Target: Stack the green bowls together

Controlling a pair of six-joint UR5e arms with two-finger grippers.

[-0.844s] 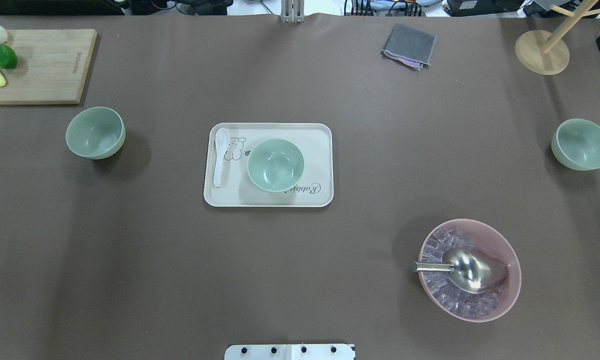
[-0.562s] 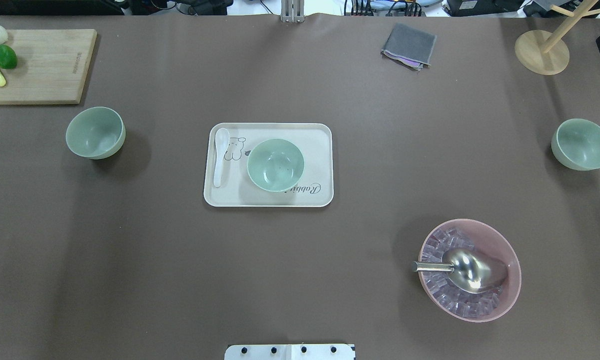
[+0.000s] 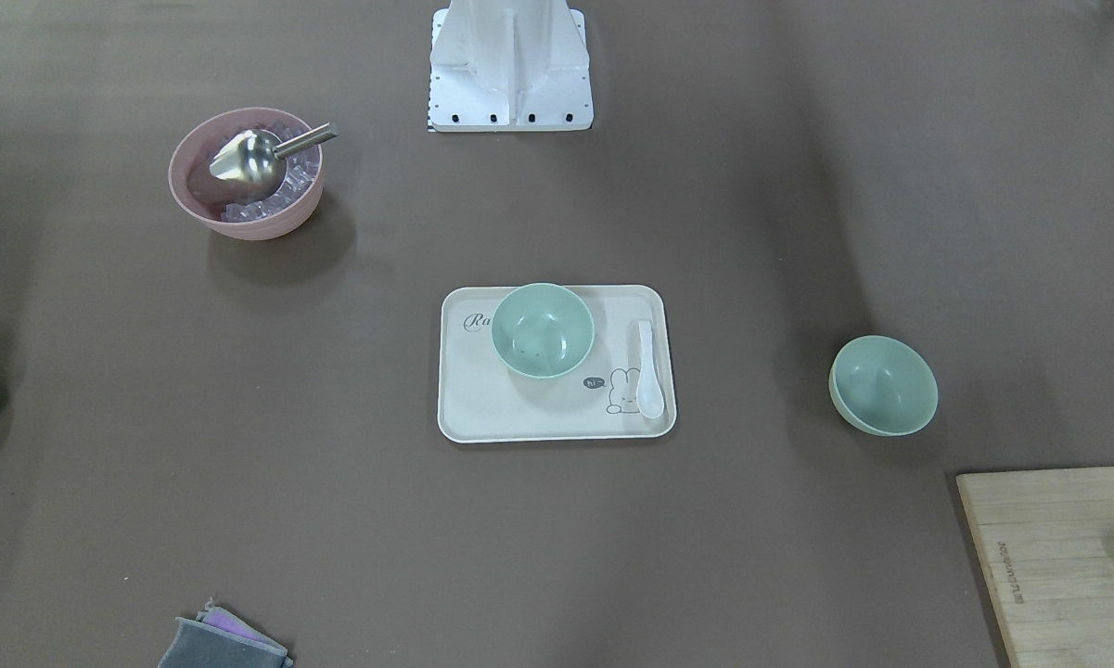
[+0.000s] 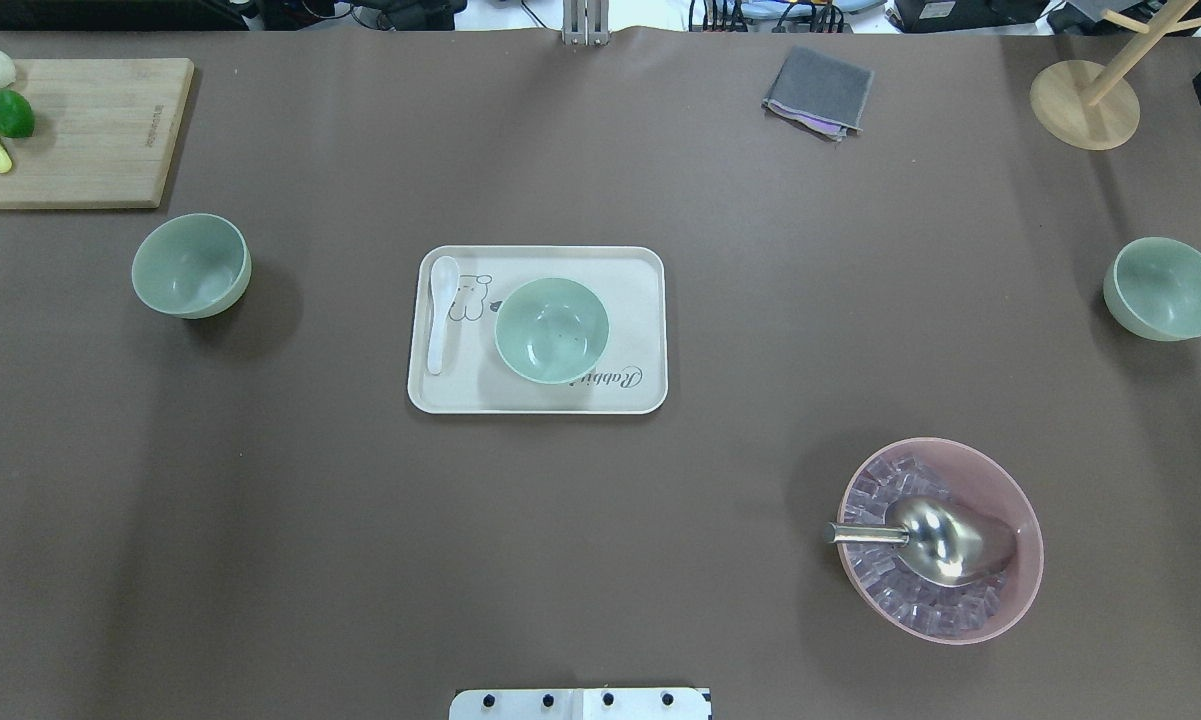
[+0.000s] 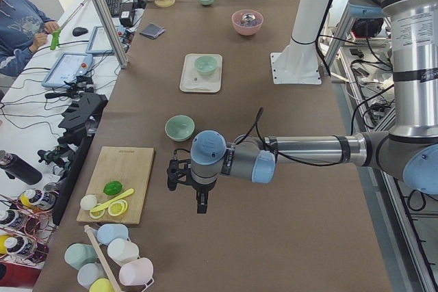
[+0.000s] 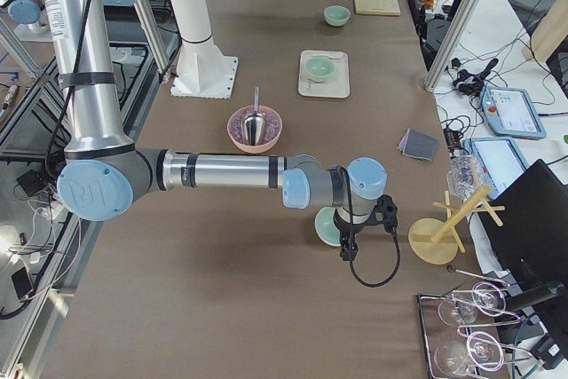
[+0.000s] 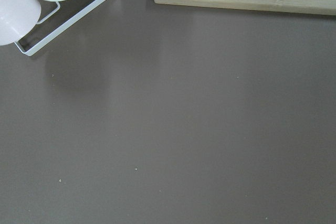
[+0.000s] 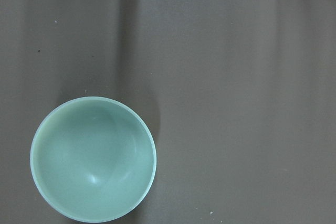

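Observation:
Three pale mint-green bowls stand apart on the brown table. One bowl (image 4: 551, 330) sits on the cream tray (image 4: 630, 390) in the middle. A second bowl (image 4: 191, 265) stands far left, near the cutting board. A third bowl (image 4: 1165, 288) stands far right and fills the lower left of the right wrist view (image 8: 93, 158). My left gripper (image 5: 179, 174) hangs over bare table beyond the left bowl (image 5: 179, 128), seen only from the side. My right gripper (image 6: 383, 212) hovers just beside the right bowl (image 6: 328, 226). Both are open.
A pink bowl (image 4: 940, 540) with ice and a metal scoop stands front right. A white spoon (image 4: 442, 310) lies on the tray. A wooden cutting board (image 4: 70, 130) with fruit, a grey cloth (image 4: 818, 90) and a wooden stand (image 4: 1085, 105) are at the back. A cup rack (image 7: 31, 3) shows in the left wrist view.

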